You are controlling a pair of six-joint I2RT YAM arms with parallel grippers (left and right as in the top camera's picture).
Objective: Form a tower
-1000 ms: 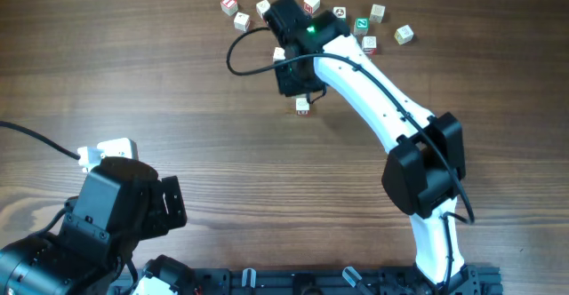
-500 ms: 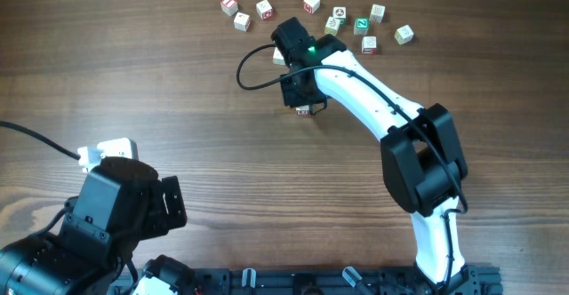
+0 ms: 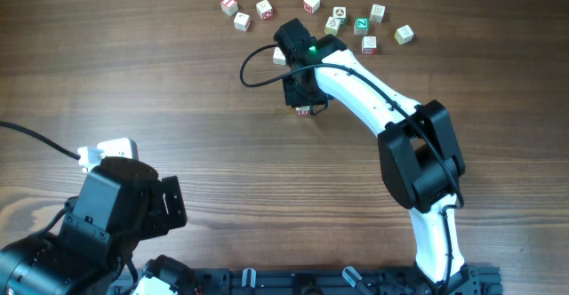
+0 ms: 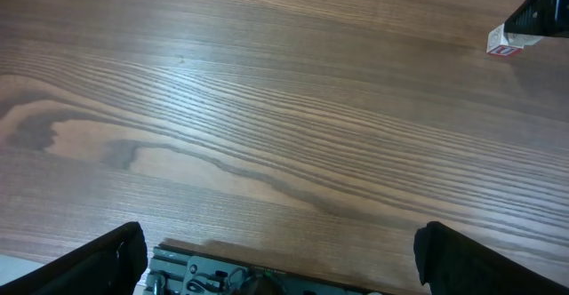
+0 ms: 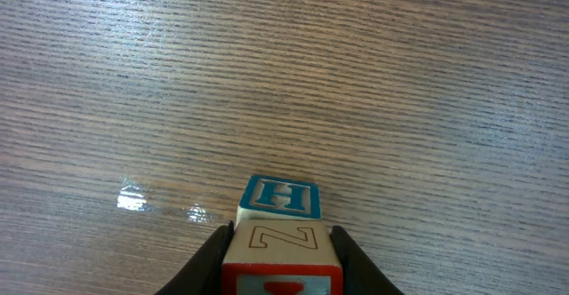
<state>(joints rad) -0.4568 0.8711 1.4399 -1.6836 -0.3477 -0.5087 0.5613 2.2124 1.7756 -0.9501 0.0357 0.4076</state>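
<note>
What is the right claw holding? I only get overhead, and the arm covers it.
Observer: A cube with a letter outline on top and a red mark in front. The right claw is shut on it.
Operator: Anything below?
Observer: An H cube, blue print, sits just beyond it. Contact is unclear.
Operator: Other arm?
Observer: The left claw is open and empty, above bare table.

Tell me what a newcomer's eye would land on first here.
The white right arm stretches across the table, its claw shut on a Z-marked cube with a blue-H cube just beyond it. Behind, loose cubes lie scattered along the far edge.
</note>
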